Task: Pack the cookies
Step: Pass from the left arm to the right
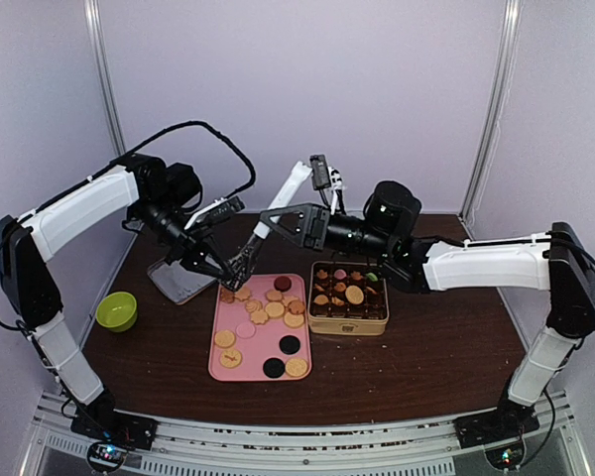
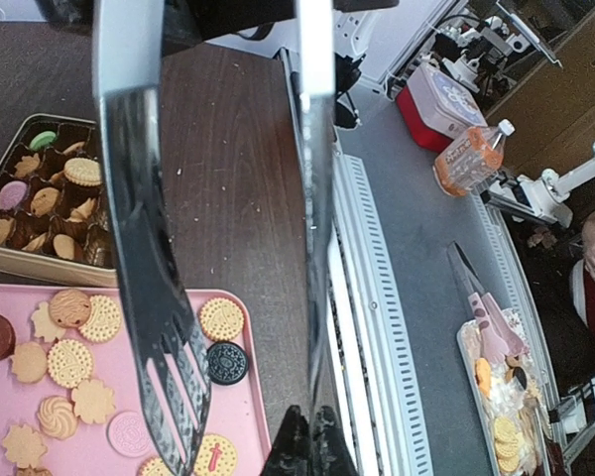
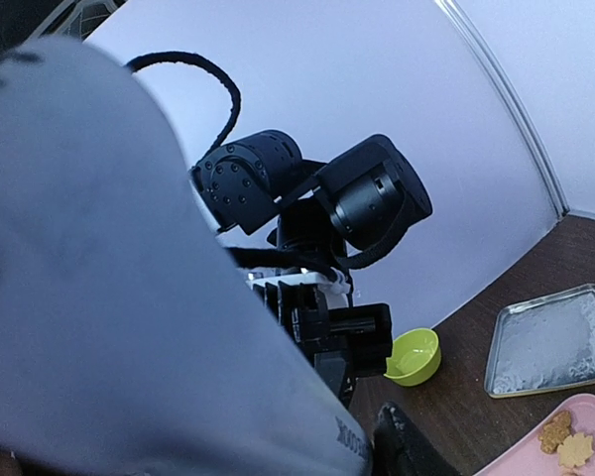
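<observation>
The left gripper (image 1: 230, 266) hovers over the far left corner of the pink tray (image 1: 261, 349). Its fingers are pressed together on one arm of the metal tongs (image 2: 159, 327), whose slotted blade hangs above the tray. Most of the cookies (image 1: 275, 309) lie loose on that tray on the worktop (image 1: 426, 347). The right gripper (image 1: 273, 218) is just behind the tray, by the tongs; I cannot tell whether it is spread or gripping. More cookies fill the gold tin (image 1: 347, 325) just beside the tray's right edge.
</observation>
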You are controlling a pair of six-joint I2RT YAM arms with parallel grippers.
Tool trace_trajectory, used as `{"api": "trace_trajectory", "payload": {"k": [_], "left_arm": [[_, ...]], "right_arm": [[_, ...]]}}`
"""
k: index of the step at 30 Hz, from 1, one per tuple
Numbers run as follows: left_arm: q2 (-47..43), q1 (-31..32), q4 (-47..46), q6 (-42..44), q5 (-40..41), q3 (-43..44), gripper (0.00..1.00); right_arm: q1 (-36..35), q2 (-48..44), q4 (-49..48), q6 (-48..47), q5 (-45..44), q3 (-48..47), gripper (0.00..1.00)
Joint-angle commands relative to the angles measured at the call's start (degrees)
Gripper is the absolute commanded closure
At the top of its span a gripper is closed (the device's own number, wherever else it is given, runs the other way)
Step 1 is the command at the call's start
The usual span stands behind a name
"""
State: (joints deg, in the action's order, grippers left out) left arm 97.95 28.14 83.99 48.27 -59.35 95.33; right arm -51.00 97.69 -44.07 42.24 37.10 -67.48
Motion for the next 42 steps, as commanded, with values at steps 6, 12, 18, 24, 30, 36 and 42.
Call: {"api": "trace_trajectory", "payload": {"k": [6,12,18,24,30,36,42], "left_arm": [[-1.71,0.38,-7.7,-5.65,6.4,-2.05,1.0],[-1.71,0.38,-8.22,-5.95,7.52,-2.58,1.0],[-2.14,0.34,-8.18,-5.46,9.45,-3.54,1.0],[-2.24,0.38,-8.11,-4.3,11.78,-4.38,1.0],[-2.1,0.39,-7.86,-4.09,10.79,-4.8,1.0],[-2.23,0.44,-7.26,-3.89,9.49,-4.72,1.0],[-2.24,0.36,-6.63,-3.31,8.98,-4.23,1.0]], "right_arm": [[-0.09,-6.75,12.91,-10.25,1.81,-0.37,0.5],[-0.08,-5.99,10.27,-9.15,1.23,-0.41,0.48],[-0.06,-4.89,15.82,-11.07,4.7,-3.9,0.5],[-0.11,-5.54,23.22,-15.54,6.84,-5.64,0.44],[0.94,-7.59,20.08,-15.27,5.16,-3.61,0.45],[2.37,-9.7,9.62,-10.16,3.87,0.65,0.44],[2.65,-8.35,10.71,-8.62,8.06,-0.48,0.44]]}}
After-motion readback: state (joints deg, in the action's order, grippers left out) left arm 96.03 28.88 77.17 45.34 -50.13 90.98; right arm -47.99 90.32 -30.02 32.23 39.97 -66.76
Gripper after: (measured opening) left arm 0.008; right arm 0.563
